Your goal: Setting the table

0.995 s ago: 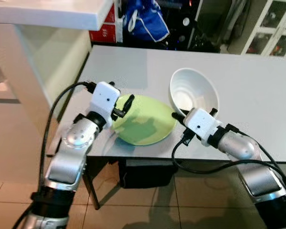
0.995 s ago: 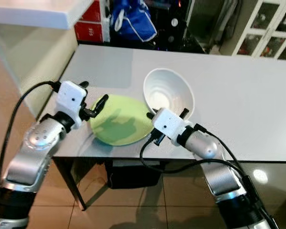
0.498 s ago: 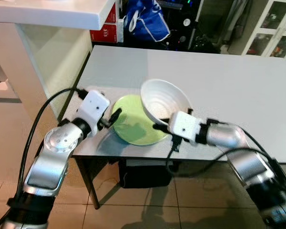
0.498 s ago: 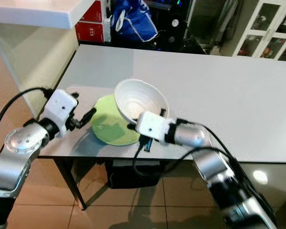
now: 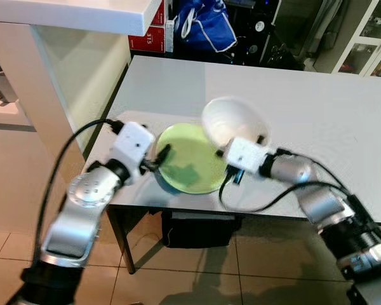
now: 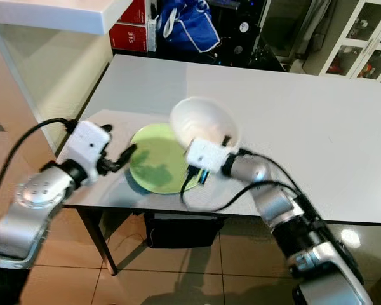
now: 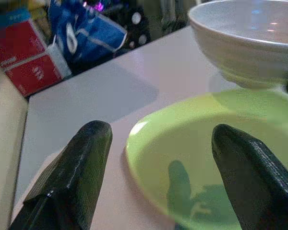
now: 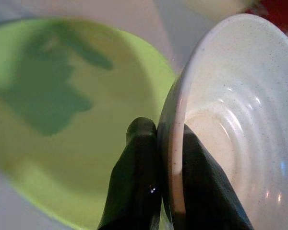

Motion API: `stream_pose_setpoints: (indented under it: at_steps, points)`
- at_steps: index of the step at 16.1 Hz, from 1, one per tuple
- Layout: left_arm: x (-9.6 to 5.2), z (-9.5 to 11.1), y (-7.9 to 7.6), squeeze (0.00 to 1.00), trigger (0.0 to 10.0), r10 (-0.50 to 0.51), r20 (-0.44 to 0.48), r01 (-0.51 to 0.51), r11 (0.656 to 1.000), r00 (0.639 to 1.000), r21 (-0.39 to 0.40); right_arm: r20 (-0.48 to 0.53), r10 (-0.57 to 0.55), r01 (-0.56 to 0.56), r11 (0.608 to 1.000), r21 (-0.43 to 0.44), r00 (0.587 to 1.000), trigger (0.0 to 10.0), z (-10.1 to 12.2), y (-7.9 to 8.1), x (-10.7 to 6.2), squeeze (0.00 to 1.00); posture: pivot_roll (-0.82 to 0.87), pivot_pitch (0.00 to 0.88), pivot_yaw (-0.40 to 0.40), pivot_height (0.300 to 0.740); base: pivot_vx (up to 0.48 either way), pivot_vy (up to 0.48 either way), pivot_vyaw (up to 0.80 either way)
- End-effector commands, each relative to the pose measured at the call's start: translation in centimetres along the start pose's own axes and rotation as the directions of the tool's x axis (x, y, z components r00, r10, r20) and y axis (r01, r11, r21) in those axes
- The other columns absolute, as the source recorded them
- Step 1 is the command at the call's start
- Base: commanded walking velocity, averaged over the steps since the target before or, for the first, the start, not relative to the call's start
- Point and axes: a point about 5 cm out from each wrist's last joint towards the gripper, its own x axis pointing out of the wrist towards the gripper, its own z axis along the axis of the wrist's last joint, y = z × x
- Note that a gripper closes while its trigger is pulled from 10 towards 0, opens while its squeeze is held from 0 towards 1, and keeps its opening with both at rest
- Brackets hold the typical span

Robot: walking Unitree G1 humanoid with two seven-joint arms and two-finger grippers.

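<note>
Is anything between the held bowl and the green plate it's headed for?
Nothing visible. The right gripper pinches the bowl's rim, holding it raised over the plate's far edge. The plate's surface is bare. The left gripper, open, straddles the plate's near rim, beside the path, not in it.

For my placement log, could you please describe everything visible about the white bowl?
The white bowl is round, glossy like ceramic, with concentric ridges inside and nothing in it. The right gripper pinches its rim, one finger inside and one outside. It is held tilted above the far edge of the green plate, apparently not resting on it.
</note>
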Motion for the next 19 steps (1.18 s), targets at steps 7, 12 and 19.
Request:
stream_pose_setpoints:
  at_steps: [7,12,19]
  points:
    - [-0.4,1.3,0.1,0.0,10.0,0.097,0.071,-0.096,0.995,0.993,-0.021,-0.035,-0.175,0.176,0.984,0.014,0.984,10.0,-1.0,-3.5,-1.8,0.0,-0.02,0.0,-0.078,0.74,0.0,0.0,0.0]
    - [-1.0,0.9,-0.9,0.0,10.0,-0.055,0.05,0.056,0.998,0.997,-0.027,-0.034,-0.158,0.158,0.987,0.002,0.987,10.0,-1.1,-3.8,-1.8,0.0,-0.02,0.0,-0.075,0.74,0.0,0.0,0.0]
    - [0.0,-0.2,-1.4,0.0,10.0,-0.144,-0.009,0.144,0.99,0.99,-0.001,-0.13,-0.144,0.156,0.984,0.09,0.981,10.0,-2.9,-4.3,0.0,0.0,-0.06,0.0,-0.037,0.74,0.0,0.0,0.0]
